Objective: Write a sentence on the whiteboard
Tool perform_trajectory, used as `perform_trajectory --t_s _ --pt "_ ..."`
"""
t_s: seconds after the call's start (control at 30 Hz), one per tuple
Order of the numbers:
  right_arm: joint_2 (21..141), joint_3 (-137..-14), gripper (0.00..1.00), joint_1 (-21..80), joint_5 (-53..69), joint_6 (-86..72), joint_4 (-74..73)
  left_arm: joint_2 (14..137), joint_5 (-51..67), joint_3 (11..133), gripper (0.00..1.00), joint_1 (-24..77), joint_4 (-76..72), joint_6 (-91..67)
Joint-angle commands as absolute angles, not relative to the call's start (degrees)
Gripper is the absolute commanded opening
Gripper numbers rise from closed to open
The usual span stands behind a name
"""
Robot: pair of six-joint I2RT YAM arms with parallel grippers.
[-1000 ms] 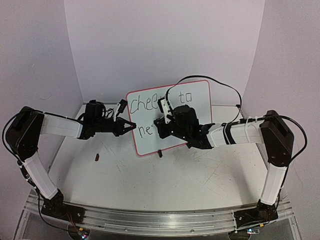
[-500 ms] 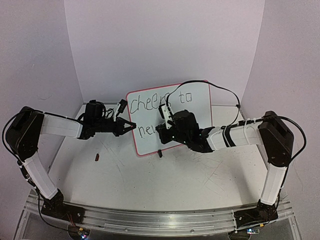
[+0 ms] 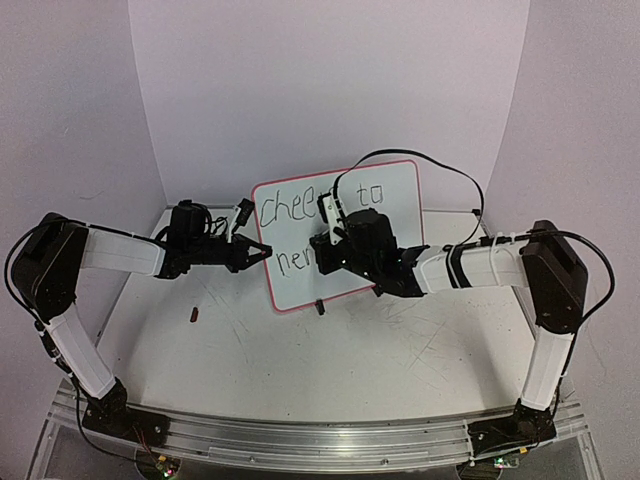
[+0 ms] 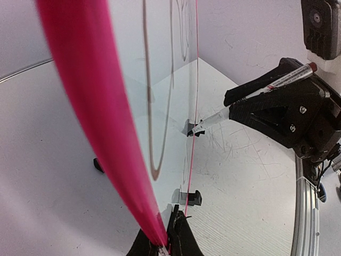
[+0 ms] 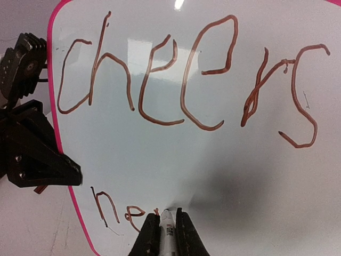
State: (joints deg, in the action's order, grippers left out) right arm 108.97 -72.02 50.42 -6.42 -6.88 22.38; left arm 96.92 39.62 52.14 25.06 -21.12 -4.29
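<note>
The whiteboard (image 3: 400, 200), pink-rimmed, stands tilted at the table's middle back. My left gripper (image 3: 262, 250) is shut on its left rim; the left wrist view shows the rim (image 4: 90, 106) pinched in that gripper (image 4: 169, 237). In front of the board, my right gripper (image 3: 325, 250) is shut on a marker (image 5: 167, 229), whose tip touches the board's lower line. The sentence (image 5: 186, 80) reads "cheers" on top, with "to" (image 3: 372, 195) after it; below stand "ne" (image 5: 114, 210) and a fresh stroke. From the left wrist, the marker (image 4: 250, 93) slants into the board.
A small dark-red cap (image 3: 194, 314) lies on the table left of the board. Black clip feet (image 3: 320, 307) (image 4: 191, 197) hold the board's lower edge. The right arm's cable (image 3: 430, 165) loops over the board. Purple walls close the back and sides.
My right gripper dipped lower on the board with the marker, then came back up to the second line. The left gripper has kept hold of the rim without moving.
</note>
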Motion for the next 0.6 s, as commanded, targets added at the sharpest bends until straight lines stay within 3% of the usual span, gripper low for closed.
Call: perform_trajectory --t_s 0.0,0.57 --pt "108.7 -74.1 0.0 48.8 -10.0 -5.7 24.3 96.6 32.4 53.7 0.0 24.3 -21.1 1.8" --pt "107.9 -66.8 0.0 49.0 -8.9 -9.3 23.3 96.5 32.3 53.8 0.0 24.3 -21.0 1.8"
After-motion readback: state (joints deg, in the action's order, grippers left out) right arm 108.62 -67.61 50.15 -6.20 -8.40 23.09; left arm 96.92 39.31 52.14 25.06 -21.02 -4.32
